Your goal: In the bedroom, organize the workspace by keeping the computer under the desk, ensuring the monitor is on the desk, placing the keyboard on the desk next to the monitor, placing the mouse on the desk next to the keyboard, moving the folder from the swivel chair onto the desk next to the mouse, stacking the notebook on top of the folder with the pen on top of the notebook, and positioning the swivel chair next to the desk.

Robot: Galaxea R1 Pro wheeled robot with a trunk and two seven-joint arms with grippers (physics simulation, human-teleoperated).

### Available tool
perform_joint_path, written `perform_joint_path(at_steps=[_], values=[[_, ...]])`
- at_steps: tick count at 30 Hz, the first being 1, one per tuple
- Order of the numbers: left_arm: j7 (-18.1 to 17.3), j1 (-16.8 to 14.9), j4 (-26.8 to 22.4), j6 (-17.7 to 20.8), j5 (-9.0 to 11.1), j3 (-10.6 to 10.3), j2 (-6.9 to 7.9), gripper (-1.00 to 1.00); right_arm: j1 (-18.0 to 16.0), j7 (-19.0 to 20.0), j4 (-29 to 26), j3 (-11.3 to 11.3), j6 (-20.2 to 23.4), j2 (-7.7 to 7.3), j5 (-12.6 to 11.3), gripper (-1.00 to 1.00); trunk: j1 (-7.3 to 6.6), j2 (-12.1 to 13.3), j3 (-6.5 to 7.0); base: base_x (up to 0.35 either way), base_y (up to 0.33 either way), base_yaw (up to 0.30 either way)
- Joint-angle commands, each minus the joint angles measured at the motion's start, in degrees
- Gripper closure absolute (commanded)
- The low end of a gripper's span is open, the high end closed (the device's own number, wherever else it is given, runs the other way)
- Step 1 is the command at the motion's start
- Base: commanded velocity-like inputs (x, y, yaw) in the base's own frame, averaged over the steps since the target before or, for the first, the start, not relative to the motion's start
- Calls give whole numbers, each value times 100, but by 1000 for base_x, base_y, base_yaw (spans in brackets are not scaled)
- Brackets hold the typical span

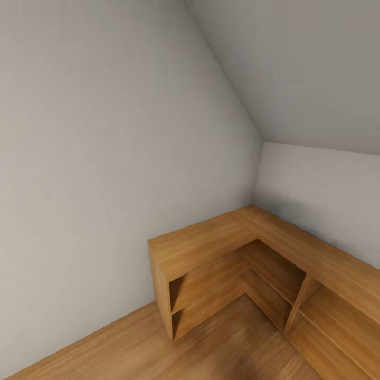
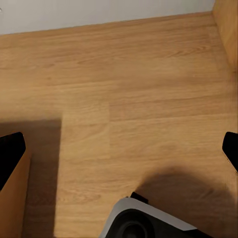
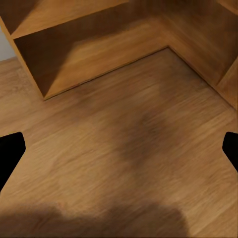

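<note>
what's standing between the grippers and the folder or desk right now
That cannot be judged here: the pictures show a corner with an L-shaped wooden shelf unit against grey walls on a wood floor. Left gripper and right gripper hang open over bare floor, holding nothing.

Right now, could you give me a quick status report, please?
Both grippers open, nothing held: left fingertip, right fingertip. No task items in sight. Ahead: low L-shaped wooden shelf unit in the corner, wood floor.
</note>
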Motion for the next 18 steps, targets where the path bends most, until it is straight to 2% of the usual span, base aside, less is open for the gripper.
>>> perform_joint_path(at_steps=[1,8,18], values=[[40,-2,-4,-9,20,-49,-1,-100,-7,-42,12,48,-16,2,-10,-100,6,-11,-12,216,4,-85],[40,-2,-4,-9,21,-48,-3,-100,-7,-34,12,42,-16,-3,-11,-100,6,-11,-11,69,1,-205],[39,-2,-4,-9,24,-49,-3,-100,-7,-33,12,34,-13,-4,-18,-100,6,-11,-11,6,0,-270]])
